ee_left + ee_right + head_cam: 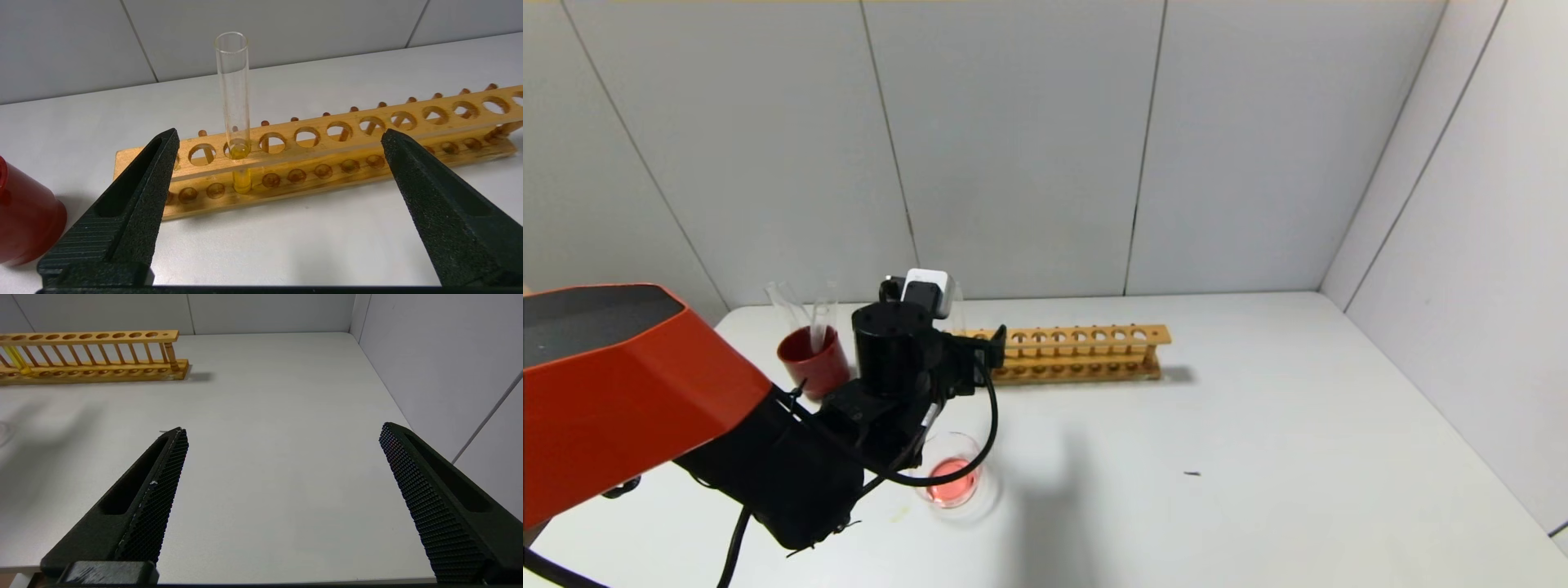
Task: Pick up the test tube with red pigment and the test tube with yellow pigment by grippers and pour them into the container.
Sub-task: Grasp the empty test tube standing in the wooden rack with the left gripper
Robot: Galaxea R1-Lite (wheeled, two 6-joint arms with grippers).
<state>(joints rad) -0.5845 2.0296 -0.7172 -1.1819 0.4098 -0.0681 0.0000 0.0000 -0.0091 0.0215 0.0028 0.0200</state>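
I have the left tool (279, 141) released, its two black fingers (139, 196) spread wide apart and holding nothing. It is level with the near end of the wooden rack (327, 151) and pointed straight at it. Directly ahead of the tool, between the spread fingers but closer to one of them, the test tube with yellow pigment (235, 118) stands upright in one of the rack's holes near that end, its round bottom seated in the lower board. Only a short column of yellow liquid sits at the bottom; the rest of the glass is clear. The fingers are not touching the tube.

From the head view, my left tool (980, 351) is at the left end of the rack (1086, 353), and the container (954, 482) sits on the white surface (1258, 457) below and just behind the tool, toward me, holding a shallow pool of pinkish-red liquid. To the tool's left stands a dark red cup (813, 359) with clear tubes (823, 318) leaning in it; I cannot tell which of them, if any, is the red-pigment tube.

My right tool (283, 430) is also released, fingers wide apart over bare surface, well off to the right of the rack (94, 355), with nothing between its fingers.
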